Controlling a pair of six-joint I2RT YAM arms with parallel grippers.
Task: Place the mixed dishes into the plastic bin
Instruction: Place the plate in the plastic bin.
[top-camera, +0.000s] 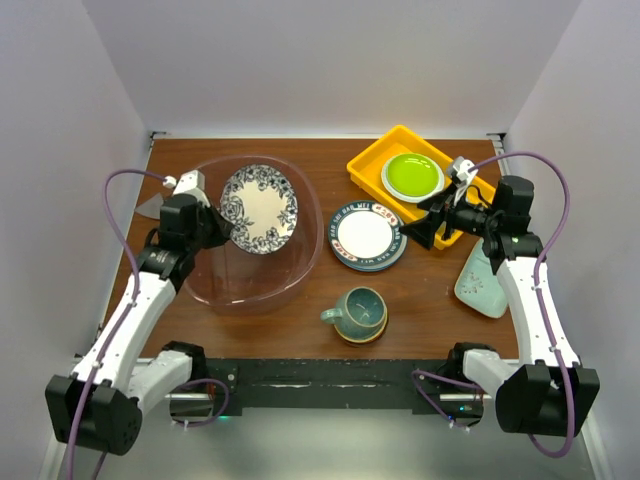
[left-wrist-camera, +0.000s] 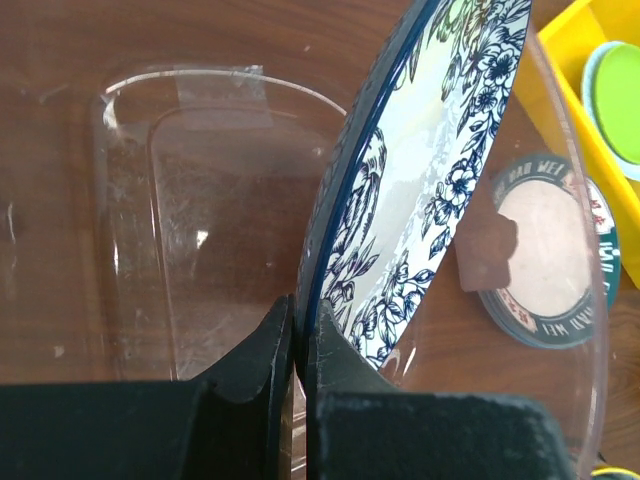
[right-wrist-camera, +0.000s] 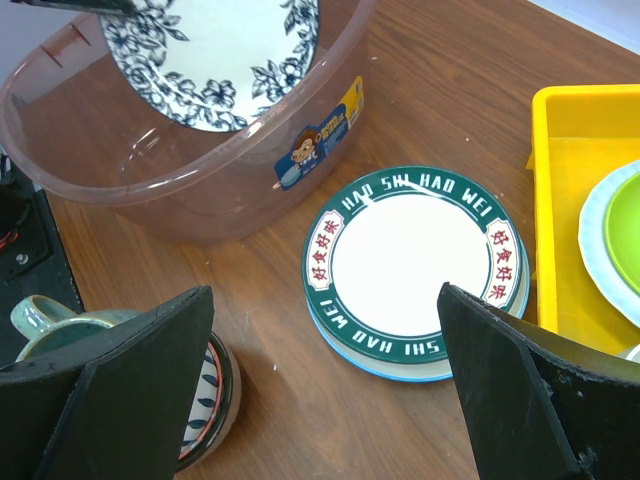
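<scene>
Over the left half of the table (top-camera: 330, 160), the left fingers (left-wrist-camera: 335, 355) pinch the lower rim of the blue floral plate (left-wrist-camera: 420, 180) (one finger against each face), holding it tilted on edge in the mouth of the plastic bin (left-wrist-camera: 130, 220). Further right, the right fingers (right-wrist-camera: 130, 385) stand spread wide and grip nothing. The lettered plate (right-wrist-camera: 412, 262) lies flat on the table below the gap between them, just beside the bin.

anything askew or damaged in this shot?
Nothing damaged or spilled. Only the blue floral plate is tilted, pinched at its rim by the left gripper over the plastic bin; that looks like mid-placement.
</scene>
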